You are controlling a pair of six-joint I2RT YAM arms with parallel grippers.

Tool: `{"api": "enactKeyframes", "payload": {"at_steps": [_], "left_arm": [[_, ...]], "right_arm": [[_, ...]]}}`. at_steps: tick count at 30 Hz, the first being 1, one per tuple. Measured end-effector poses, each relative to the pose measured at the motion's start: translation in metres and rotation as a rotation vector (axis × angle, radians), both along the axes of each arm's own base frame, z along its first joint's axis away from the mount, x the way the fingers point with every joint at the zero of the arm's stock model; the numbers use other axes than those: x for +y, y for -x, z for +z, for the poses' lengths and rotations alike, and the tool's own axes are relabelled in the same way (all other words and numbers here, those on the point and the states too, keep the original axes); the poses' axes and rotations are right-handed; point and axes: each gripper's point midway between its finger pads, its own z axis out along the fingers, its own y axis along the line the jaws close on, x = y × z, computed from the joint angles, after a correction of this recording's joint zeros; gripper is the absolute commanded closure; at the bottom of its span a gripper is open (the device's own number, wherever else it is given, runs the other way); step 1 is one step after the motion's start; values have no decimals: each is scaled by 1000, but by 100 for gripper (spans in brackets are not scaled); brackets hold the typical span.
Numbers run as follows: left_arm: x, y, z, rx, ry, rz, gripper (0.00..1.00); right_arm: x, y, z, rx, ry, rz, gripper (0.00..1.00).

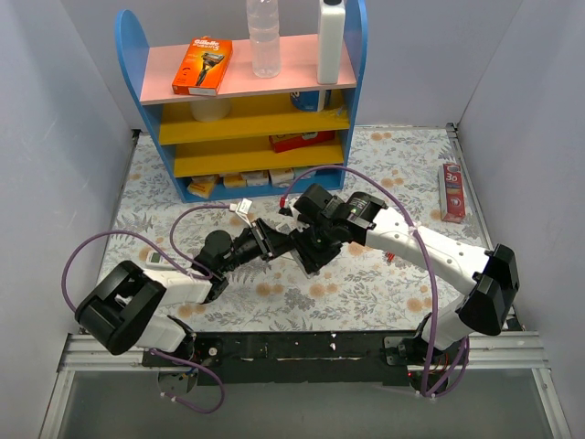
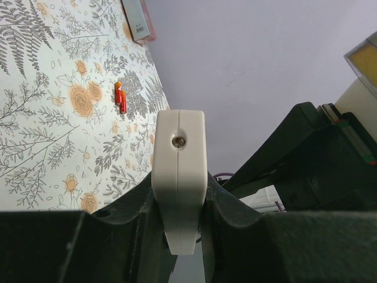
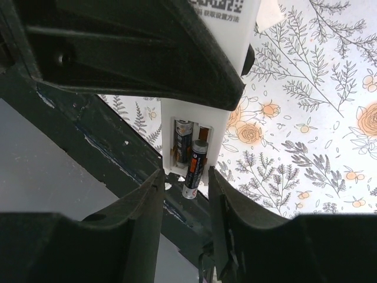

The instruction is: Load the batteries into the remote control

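- Right gripper [image 3: 186, 177], at the bottom centre of its wrist view, has its jaws apart. They flank the near battery without pinching it.
- Near battery [image 3: 195, 165] lies in the right-hand slot of the open compartment. Its lower end juts past the remote's edge, so it looks not fully seated.
- Far battery [image 3: 181, 138] sits just left and a little higher, wholly inside its slot; that one appears done.
- Remote [image 3: 217, 124] fills mid-frame, compartment facing the camera, with the table [image 3: 306, 118] behind it.
- Left gripper [image 2: 178, 194], at the lower centre of its own view, is clamped around the remote's middle.
- Probably left to do: press the near battery home and cover the compartment.
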Motion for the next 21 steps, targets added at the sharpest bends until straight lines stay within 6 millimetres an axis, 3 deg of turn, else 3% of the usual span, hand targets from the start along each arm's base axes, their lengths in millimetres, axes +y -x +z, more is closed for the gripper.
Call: {"api": "enactKeyframes", "payload": {"at_steps": [6,11,17,21], "left_arm": [[-2,-1,-8,52,5,-2,100],[-3,-1,-18,118,-1,-5,100],[-4,-1,-24,177,-11,-14,100],[-7,-2,-24,206,-24,-27,100]], "right_arm": [[1,-4,5,-35,-16,14,52],[1,-6,20,-100,-63,77,52],[-10,0,51,-280,-181,307,57],[-24,14,45,-362,-212,494,61]]}}
